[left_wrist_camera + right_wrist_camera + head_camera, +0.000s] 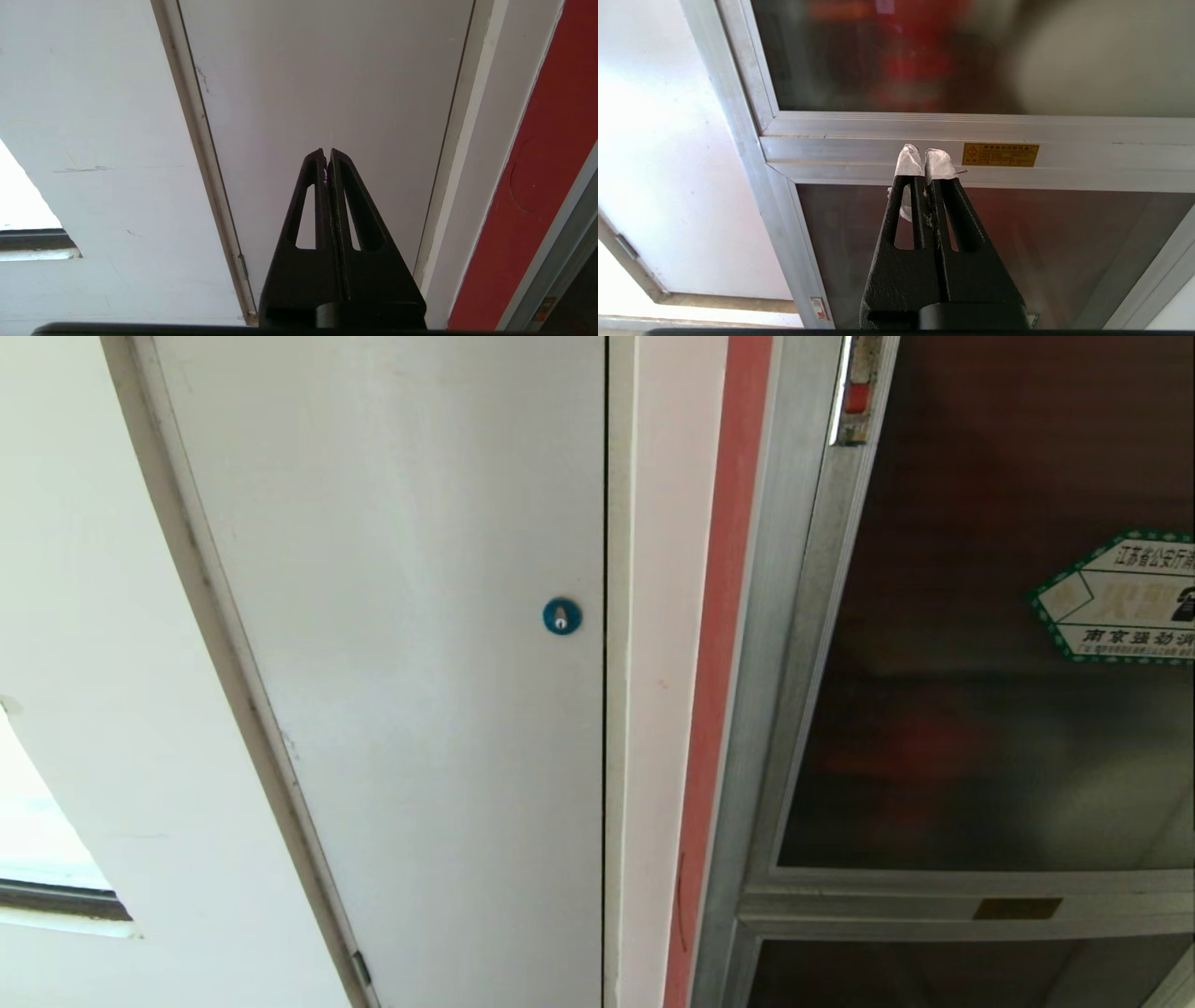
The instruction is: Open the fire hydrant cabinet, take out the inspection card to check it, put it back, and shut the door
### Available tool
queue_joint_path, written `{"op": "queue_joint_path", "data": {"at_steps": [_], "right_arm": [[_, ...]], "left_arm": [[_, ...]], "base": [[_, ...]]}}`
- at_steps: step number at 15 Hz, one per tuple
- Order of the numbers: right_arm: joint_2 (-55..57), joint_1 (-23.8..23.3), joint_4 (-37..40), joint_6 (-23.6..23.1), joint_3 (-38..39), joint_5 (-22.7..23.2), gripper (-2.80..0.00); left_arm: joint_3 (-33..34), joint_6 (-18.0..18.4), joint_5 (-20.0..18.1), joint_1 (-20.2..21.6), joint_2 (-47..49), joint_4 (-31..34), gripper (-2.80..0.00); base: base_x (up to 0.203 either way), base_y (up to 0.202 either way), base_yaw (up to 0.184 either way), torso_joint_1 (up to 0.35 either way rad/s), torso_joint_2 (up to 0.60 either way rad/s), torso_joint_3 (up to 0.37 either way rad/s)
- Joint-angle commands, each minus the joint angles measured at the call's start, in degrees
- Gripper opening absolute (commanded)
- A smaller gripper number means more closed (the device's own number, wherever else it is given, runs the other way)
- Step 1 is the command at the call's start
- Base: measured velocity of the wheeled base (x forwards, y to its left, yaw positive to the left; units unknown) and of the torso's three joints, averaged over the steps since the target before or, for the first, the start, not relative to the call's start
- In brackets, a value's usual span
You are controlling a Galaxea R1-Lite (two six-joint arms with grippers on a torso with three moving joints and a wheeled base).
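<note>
The fire hydrant cabinet [775, 709] stands at the right of the head view, silver-framed beside a red strip. Its door [952, 728] of dark tinted glass is closed, with a green-bordered hexagonal sticker [1125, 607] and a small red-marked latch [856, 399] at the frame's top. Red shapes show dimly behind the glass [915, 51]. The inspection card is hidden. My right gripper [925, 156] is shut, its white-wrapped tips in front of the aluminium crossbar [859, 144], apart from it. My left gripper [326, 151] is shut and empty, facing the grey-white panel door [327, 74]. Neither arm shows in the head view.
A grey-white panel door [411, 691] with a blue round lock [561, 616] fills the middle of the head view. A smaller lower glass door [1064, 242] sits under the crossbar, which carries a yellow label [1000, 154]. White wall [84, 569] lies at the left.
</note>
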Motion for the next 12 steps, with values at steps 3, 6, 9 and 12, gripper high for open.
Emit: {"op": "queue_joint_path", "data": {"at_steps": [3,6,9,12], "right_arm": [[4.4,-0.1,2.9,3.2,-11.3,-2.2,-2.80],[17.8,0.4,4.7,4.6,-23.7,-0.4,-2.80],[33.1,0.5,5.4,5.2,-40.9,6.1,-2.80],[47.2,0.9,5.6,5.5,-55.5,13.8,-2.80]], "left_arm": [[1.7,0.0,0.0,0.0,0.1,0.0,-2.80],[1.7,0.0,0.0,0.0,0.1,0.0,-2.80],[1.7,0.0,0.0,0.0,0.1,0.0,-2.80],[1.7,0.0,0.0,0.0,0.1,0.0,-2.80]], "base": [[0.000,0.000,0.000,0.000,0.00,0.000],[0.000,0.000,0.000,0.000,0.00,0.000],[0.000,0.000,0.000,0.000,0.00,0.000],[0.000,0.000,0.000,0.000,0.00,0.000]]}}
